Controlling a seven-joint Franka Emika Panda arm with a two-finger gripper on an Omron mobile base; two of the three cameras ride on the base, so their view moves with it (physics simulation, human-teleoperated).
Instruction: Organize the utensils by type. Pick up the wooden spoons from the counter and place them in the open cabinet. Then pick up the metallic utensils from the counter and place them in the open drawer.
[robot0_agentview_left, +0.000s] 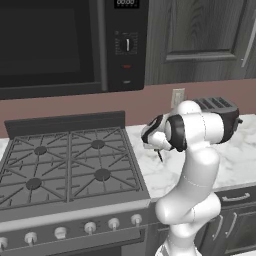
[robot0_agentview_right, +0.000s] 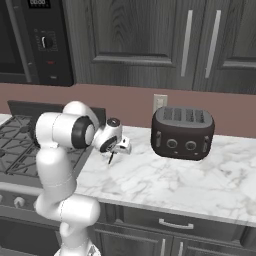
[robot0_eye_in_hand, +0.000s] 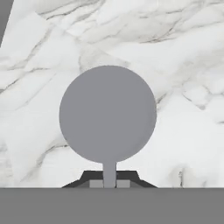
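Note:
My gripper (robot0_eye_in_hand: 109, 184) is shut on the thin stem of a metallic utensil (robot0_eye_in_hand: 108, 114), whose round grey head stands out in front of the fingertips in the hand view. Behind it lies the white marble counter (robot0_eye_in_hand: 175, 65). In the right base view the gripper (robot0_agentview_right: 120, 147) hovers over the counter (robot0_agentview_right: 165, 180) just right of the stove, and a thin dark part of the utensil (robot0_agentview_right: 110, 158) pokes down below the hand. The left base view shows the same utensil (robot0_agentview_left: 160, 156) under the gripper (robot0_agentview_left: 152, 145). The wooden spoons, open cabinet and open drawer are out of view.
A black toaster (robot0_agentview_right: 182, 132) stands on the counter to the right of the hand, by the wall. The gas stove (robot0_agentview_left: 65, 165) lies to the left, with a microwave (robot0_agentview_left: 65, 45) above it. Shut dark cabinet doors (robot0_agentview_right: 200, 45) hang overhead.

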